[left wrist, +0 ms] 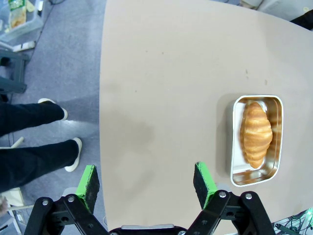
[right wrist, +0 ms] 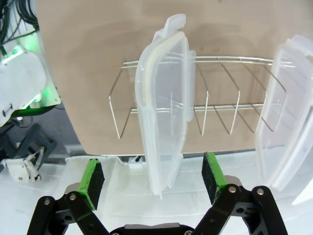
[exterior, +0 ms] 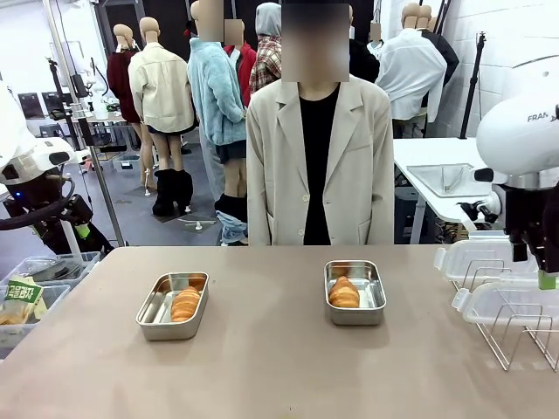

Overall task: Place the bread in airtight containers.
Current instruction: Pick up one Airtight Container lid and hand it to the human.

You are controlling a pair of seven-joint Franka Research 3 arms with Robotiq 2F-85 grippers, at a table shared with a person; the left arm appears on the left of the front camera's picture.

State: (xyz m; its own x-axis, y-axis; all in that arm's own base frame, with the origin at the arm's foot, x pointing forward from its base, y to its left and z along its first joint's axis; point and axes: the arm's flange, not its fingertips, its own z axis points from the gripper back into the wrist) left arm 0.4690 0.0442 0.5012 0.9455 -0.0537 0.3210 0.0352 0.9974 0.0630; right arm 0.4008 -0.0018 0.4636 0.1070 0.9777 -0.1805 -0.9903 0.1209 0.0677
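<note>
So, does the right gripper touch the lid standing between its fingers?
Apart. Right wrist view: the lid stands between the right gripper's open fingers, gap each side.

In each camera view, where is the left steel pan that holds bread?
Front view: the left steel pan, lower left of centre, bread inside.
Left wrist view: the pan at the right side.
Right wrist view: faces the wire rack and clear lids.
Shared landmark: the beige table.
</note>
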